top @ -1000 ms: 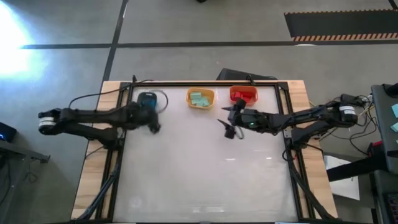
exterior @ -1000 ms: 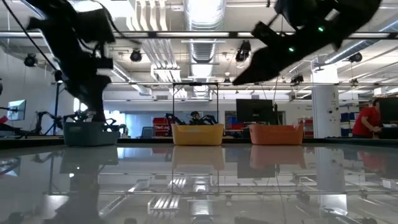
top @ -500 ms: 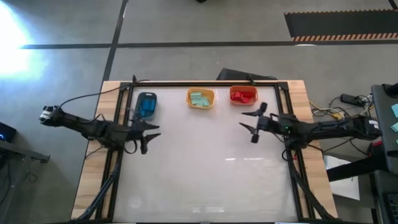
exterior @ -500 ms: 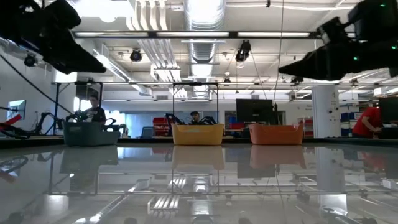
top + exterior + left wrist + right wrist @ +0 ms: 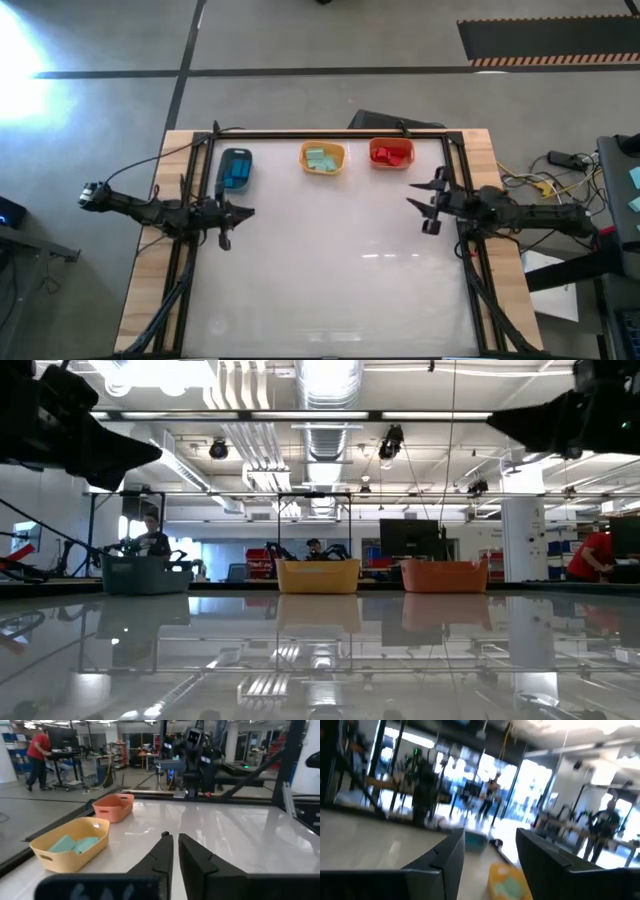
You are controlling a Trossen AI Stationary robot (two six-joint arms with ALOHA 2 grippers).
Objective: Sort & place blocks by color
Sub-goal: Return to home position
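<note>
From my overhead feed, the left gripper (image 5: pixel 236 222) hangs at the left-centre of the frame, over the left edge of the white glossy table top (image 5: pixel 330 290). A second ago it was over the grey plastic bin (image 5: pixel 236 152); now it sits below that bin and clear of it, with the arm folded back over the table's left rail. Its wrist camera shows the fingers (image 5: pixel 162 856) drawn almost together, with only a thin slit between them and nothing in it.

The right gripper (image 5: pixel 425 205) is at the right-centre, near the right rail. A second ago it was farther left, under the orange-red plastic bin (image 5: pixel 373 148), and it has retreated rightward since. Its fingers (image 5: pixel 445 862) are partly open and hold nothing.

The three bins stand in a row across the upper middle of the frame, unmoved. The bright blue blocks (image 5: pixel 236 172) lie in the grey bin, the pale teal blocks (image 5: pixel 320 159) in the yellow-orange plastic bin (image 5: pixel 341 152), and the red blocks (image 5: pixel 392 154) in the orange-red one.

On the table-level camera, the arms show as dark shapes in the upper left and upper right corners.
</note>
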